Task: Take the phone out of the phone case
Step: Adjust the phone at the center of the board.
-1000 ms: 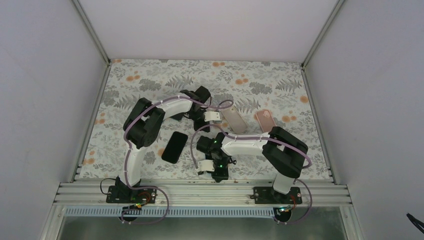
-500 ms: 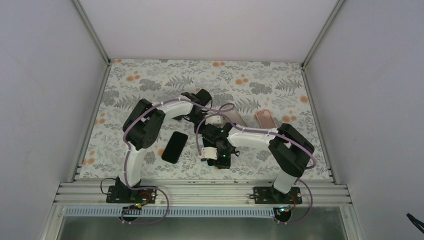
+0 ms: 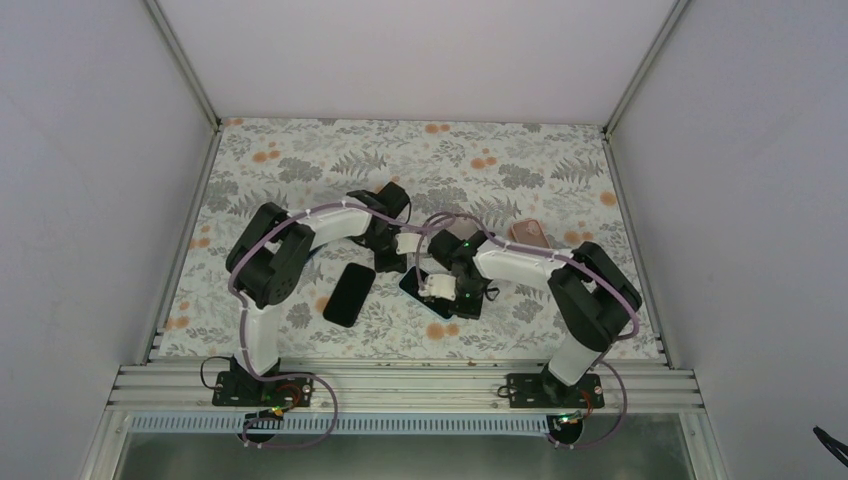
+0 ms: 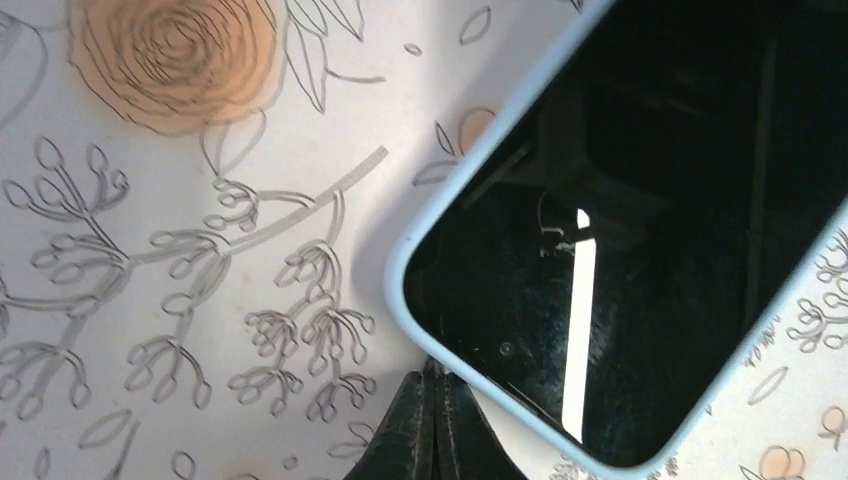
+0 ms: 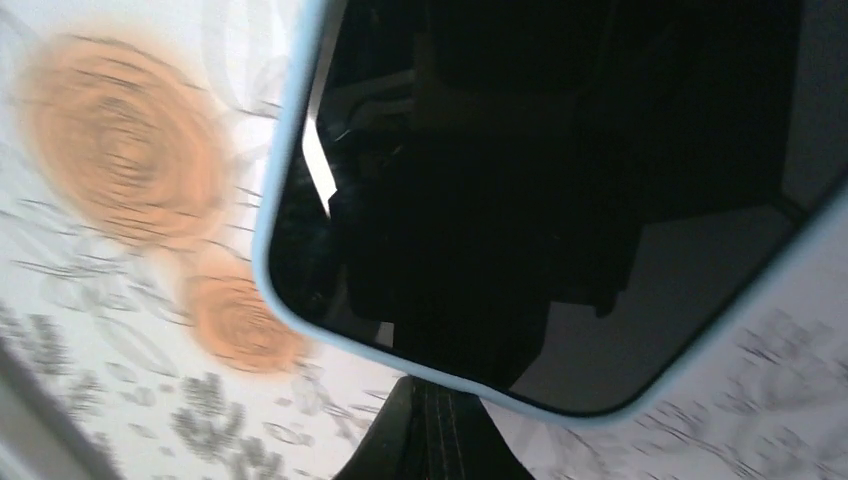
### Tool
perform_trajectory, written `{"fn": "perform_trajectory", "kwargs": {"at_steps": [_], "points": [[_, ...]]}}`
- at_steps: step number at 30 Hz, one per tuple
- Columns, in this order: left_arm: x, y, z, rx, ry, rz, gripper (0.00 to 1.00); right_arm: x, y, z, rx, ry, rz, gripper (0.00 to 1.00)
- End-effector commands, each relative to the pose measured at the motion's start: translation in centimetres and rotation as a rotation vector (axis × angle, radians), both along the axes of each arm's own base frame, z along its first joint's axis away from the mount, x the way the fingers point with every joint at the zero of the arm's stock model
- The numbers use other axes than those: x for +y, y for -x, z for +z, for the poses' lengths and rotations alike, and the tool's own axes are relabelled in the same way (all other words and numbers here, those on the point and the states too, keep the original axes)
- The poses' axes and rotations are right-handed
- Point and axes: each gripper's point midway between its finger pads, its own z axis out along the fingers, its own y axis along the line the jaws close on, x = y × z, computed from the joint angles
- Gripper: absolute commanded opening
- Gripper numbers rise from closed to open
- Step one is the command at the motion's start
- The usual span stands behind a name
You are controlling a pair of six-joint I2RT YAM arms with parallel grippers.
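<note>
the phone [image 4: 640, 230], dark screen up, is sitting inside the pale blue phone case [image 4: 396, 285], which is lying on the flowered counter [image 3: 300, 165] a little right of the middle of the overhead frame. the left arm [image 3: 330, 215] is reaching in from the left and the right arm [image 3: 520, 265] from the right. both wrists are crowding over the cased phone, so only a dark sliver of it is showing from above.

in the left wrist view the case is filling the right half of the frame on a diagonal, with one rounded corner hanging low at centre. it is covering the tips of the left jaws, whose dark fingers [image 4: 410, 440] are lying pressed together with only a thin seam between them. whether the hidden tips are touching the case is not showing.

the right wrist view is blurred. there the case is taking up the top and middle of the frame, and its lower rim is crossing the tips of the right jaws at bottom centre. those fingers [image 5: 415, 440] are also looking pressed together, with the tips hidden behind the rim.

a second black phone [image 3: 350, 293], without a case, is lying on the counter left of centre, apart from the cased one. a pink case or phone [image 3: 530, 232] is peeking out behind the right arm toward the right of the frame.
</note>
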Motion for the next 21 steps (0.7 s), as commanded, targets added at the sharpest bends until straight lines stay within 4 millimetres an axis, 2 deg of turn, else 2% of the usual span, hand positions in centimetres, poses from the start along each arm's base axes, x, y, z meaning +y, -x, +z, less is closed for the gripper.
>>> {"fn": "perform_trajectory", "kwargs": {"at_steps": [1,2,5,6,7,8,10,11,12,13,18,21], "points": [[2.8,4.0,-2.8,0.11,-0.131,-0.011,0.02,1.5,-5.2,2.0,-0.214,-0.095,-0.004,0.04],[2.9,3.5,-2.7,0.091,-0.13,0.004,0.02,1.6,-5.0,2.3,-0.207,-0.105,-0.003,0.04],[3.0,0.2,-1.6,-0.005,-0.106,0.083,0.03,2.2,-4.7,3.6,-0.194,-0.144,0.002,0.04],[3.0,-0.9,-0.9,-0.03,-0.091,0.109,0.07,2.3,-4.6,4.4,-0.201,-0.158,0.002,0.04],[3.2,-2.0,-0.2,-0.049,-0.077,0.137,0.25,2.3,-4.5,5.0,-0.205,-0.167,0.002,0.07],[3.2,-3.0,0.7,-0.067,-0.06,0.16,0.41,2.3,-4.4,5.7,-0.207,-0.179,0.003,0.18],[3.5,-4.7,2.6,-0.106,-0.037,0.192,0.61,2.3,-4.0,6.6,-0.197,-0.193,0.01,0.52],[3.8,-5.6,3.6,-0.139,-0.029,0.208,0.84,2.3,-3.8,6.9,-0.191,-0.198,0.009,0.67],[4.3,-6.8,4.7,-0.179,-0.022,0.237,0.98,2.5,-3.7,7.0,-0.189,-0.205,0.01,0.86],[4.8,-8.0,5.9,-0.227,-0.013,0.271,1.0,2.7,-3.8,7.0,-0.19,-0.21,0.011,0.98],[7.8,-12.8,12.2,-0.376,0.052,0.445,1.0,4.4,-4.5,5.3,-0.139,-0.206,-0.036,1.0],[10.3,-14.5,15.8,-0.458,0.093,0.567,1.0,5.5,-4.8,3.6,-0.125,-0.192,-0.059,1.0]]}}
